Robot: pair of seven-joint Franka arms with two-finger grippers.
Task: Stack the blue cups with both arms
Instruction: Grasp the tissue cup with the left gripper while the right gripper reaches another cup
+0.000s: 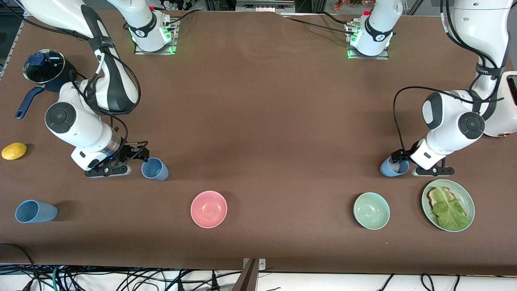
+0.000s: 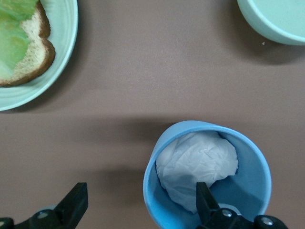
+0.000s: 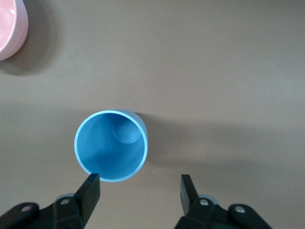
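Observation:
Three light-blue cups show. One cup [image 1: 154,169] stands upright toward the right arm's end; in the right wrist view [image 3: 110,145] it is empty. My right gripper [image 1: 139,155] [image 3: 138,191] is open well above the table beside it. A second cup [image 1: 394,166] stands toward the left arm's end with crumpled white paper [image 2: 198,164] inside. My left gripper [image 1: 400,158] [image 2: 140,205] is open over this cup's [image 2: 248,181] rim, one finger inside, one outside. A third cup [image 1: 35,211] lies on its side near the front camera.
A pink bowl [image 1: 209,209], a pale green bowl [image 1: 371,210] and a green plate [image 1: 468,198] with bread and lettuce sit nearer the front camera. A lemon [image 1: 14,150] and a navy lidded saucepan [image 1: 44,68] lie at the right arm's end.

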